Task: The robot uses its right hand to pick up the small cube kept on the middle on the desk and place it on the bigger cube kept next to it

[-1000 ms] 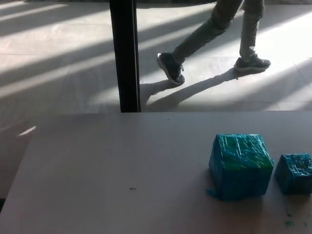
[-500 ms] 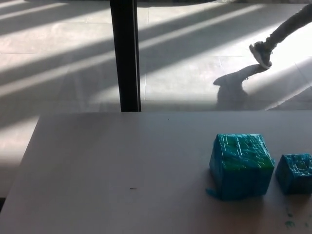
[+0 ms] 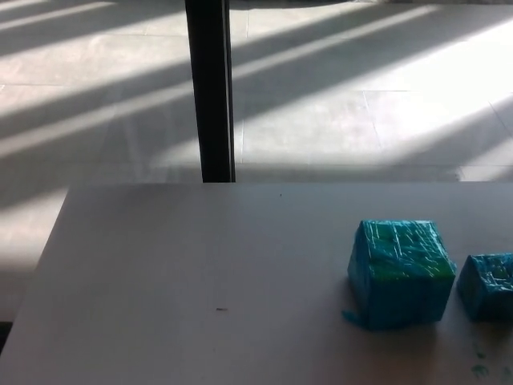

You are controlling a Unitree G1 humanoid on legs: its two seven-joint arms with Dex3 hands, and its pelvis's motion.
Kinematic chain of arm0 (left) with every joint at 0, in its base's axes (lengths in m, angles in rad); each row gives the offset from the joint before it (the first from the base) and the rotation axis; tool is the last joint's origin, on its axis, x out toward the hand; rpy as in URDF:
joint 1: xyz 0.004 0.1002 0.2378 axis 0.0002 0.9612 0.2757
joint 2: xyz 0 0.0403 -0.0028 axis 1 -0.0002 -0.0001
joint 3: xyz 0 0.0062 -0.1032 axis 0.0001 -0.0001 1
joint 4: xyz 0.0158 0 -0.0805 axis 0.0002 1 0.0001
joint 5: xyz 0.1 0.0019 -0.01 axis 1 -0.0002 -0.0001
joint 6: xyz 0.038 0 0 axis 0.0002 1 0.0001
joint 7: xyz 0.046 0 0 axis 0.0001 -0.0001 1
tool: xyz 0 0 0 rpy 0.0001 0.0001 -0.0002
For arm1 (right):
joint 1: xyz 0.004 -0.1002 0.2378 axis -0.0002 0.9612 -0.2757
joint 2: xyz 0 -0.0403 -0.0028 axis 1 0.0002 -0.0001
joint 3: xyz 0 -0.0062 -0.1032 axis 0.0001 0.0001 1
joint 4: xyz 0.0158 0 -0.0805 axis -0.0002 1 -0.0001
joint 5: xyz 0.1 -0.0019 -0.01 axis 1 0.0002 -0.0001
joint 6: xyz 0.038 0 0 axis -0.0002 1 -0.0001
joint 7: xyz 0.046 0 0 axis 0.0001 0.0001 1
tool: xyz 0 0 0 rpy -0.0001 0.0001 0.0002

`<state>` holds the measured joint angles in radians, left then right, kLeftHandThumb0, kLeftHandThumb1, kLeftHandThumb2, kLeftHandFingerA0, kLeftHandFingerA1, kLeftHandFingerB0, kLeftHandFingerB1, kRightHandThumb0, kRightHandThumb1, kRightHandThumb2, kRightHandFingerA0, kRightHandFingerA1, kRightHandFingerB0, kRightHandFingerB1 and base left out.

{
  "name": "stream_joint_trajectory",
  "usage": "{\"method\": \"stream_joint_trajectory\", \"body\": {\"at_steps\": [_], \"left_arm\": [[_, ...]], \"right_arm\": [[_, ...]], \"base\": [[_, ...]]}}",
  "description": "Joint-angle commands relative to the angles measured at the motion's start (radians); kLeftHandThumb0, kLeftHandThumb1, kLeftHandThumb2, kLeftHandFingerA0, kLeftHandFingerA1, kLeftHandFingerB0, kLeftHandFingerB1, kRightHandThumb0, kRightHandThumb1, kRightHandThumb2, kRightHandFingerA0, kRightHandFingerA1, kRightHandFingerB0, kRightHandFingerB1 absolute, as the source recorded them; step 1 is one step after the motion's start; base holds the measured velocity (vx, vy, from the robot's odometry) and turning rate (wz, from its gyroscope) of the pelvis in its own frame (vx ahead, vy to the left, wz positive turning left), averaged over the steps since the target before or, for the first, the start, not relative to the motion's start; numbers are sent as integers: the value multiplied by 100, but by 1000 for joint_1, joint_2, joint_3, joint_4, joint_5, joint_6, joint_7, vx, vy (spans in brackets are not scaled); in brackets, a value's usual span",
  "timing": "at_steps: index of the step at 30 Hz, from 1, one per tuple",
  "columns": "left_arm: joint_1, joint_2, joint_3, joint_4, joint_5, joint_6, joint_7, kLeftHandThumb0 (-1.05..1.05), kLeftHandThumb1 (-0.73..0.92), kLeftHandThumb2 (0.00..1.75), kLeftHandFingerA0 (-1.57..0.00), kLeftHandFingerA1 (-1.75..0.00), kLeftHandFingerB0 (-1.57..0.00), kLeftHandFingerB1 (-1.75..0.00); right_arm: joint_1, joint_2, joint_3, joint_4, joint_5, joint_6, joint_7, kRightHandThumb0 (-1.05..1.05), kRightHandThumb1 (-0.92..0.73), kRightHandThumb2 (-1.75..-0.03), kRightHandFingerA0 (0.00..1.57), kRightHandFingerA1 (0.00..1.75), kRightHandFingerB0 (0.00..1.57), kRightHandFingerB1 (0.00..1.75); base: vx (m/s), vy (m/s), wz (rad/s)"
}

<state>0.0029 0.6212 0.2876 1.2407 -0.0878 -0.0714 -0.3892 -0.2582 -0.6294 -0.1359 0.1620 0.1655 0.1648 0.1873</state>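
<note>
Small cube (image 3: 487, 285) sits on the tabletop (image 3: 200, 273) at the right edge of the view, partly cut off by the frame — wrapped in wrinkled blue-teal tape, resting flat. Just beside it, toward the tabletop's middle, stands the bigger cube (image 3: 399, 273), same blue-teal wrap with a green patch on its top face; a narrow gap shows between the two, not touching. A loose flap of tape sticks out at the bigger cube's near-left bottom corner. Both cubes lie in the near-right part of the tabletop, well apart from the far edge and the left edge. A few tiny teal flecks (image 3: 478, 370) lie on the surface near the front, below the small cube. A small dark speck (image 3: 221, 309) sits toward the middle-left.

Neither robot hand shows in the head view, left or right — so no telling if the fingers are apart or together.

Beyond the far edge: a black vertical post (image 3: 211, 88) rises from behind the tabletop, and a tiled floor (image 3: 361, 96) striped with slanting bands of sunlight and shadow.
</note>
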Motion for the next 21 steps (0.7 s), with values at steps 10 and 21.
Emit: {"method": "stream_joint_trajectory", "body": {"at_steps": [10,21], "left_arm": [[-15,21,3,20,0,-3,-5,-73,66,60,-47,-59,-50,-46],[-14,22,-3,13,4,-15,0,-72,67,61,-47,-61,-51,-50]], "right_arm": [[-172,-109,192,118,-219,76,109,-93,-63,-103,3,48,11,38],[-326,-135,410,242,-414,63,183,-103,-59,-98,0,7,3,0]], "base": [[0,0,0],[0,0,0]]}}
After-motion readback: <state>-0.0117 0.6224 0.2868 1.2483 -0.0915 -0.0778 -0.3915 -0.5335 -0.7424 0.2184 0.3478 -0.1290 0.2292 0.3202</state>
